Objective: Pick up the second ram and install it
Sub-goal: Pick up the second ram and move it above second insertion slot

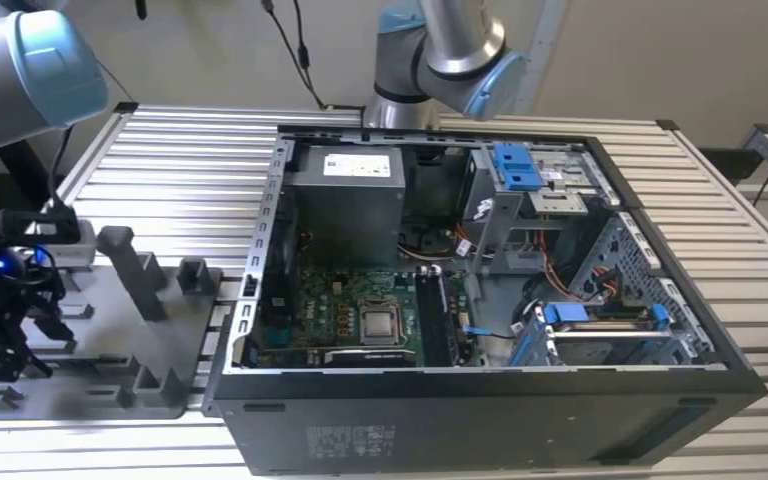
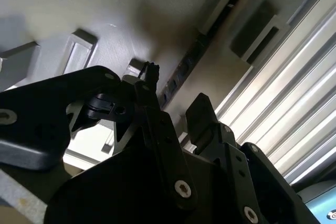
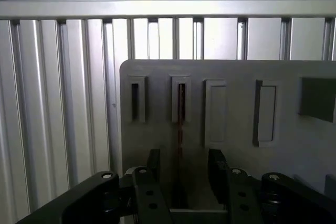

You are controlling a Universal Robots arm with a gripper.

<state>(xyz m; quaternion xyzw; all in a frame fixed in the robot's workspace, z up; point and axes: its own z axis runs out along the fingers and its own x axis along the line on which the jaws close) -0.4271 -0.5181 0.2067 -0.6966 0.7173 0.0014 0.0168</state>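
The second ram (image 3: pixel 180 121) stands on edge in a slot of the grey holder plate (image 3: pixel 236 77), seen as a thin dark strip. In the second wrist view the ram (image 2: pixel 181 72) shows as a dark board with black chips. My gripper (image 3: pixel 184 169) is open and straddles the ram's near end, one black finger on each side with a gap to the board. That straddle also shows where the gripper (image 2: pixel 176 103) appears in the second wrist view. In the exterior view the gripper (image 1: pixel 4 335) hangs low over the grey holder plate (image 1: pixel 104 385), at that view's left.
An open computer case (image 1: pixel 704 350) lies on the slatted metal table (image 1: pixel 184 150), to the exterior view's right of the holder. Inside are the motherboard (image 1: pixel 344 300), the processor (image 1: pixel 381 322) and blue drive-bay clips (image 1: pixel 518 165). A grey upright post (image 1: pixel 120 255) rises from the holder.
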